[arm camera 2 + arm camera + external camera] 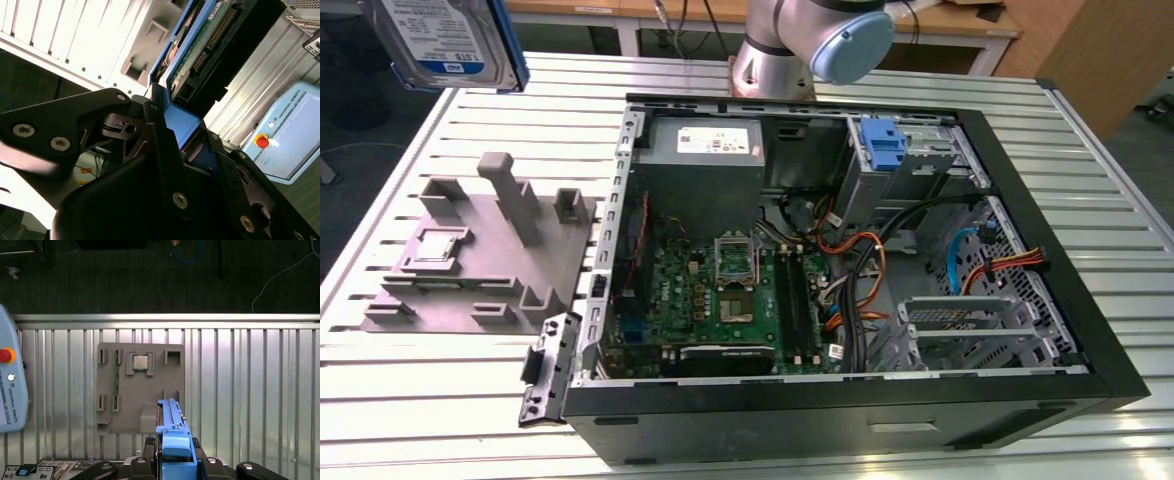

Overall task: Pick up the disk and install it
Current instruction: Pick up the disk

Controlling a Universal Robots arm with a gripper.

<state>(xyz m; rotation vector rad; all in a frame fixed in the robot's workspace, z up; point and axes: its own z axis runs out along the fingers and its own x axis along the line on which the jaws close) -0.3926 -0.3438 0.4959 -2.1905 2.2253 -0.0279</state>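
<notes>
The disk (447, 40), silver with a white-and-blue label and blue side rails, hangs in the air above the table's far corner at the exterior view's left, well off the grey fixture plate (480, 250). In the second wrist view my gripper (180, 130) is shut on the disk (200, 45), whose green circuit-board side and blue rail show. The first wrist view looks down along the disk's blue rail (172, 425), clamped in the gripper (175, 460), above the fixture plate (140, 390). The open computer case (854, 270) lies toward the exterior view's right.
Inside the case sit a grey power supply (704, 150), a motherboard (720, 290), loose cables (867, 260) and a blue bracket (886, 145) at the drive bay. The arm's base (801, 45) stands behind the case. A teach pendant (10, 385) lies beside the slatted table.
</notes>
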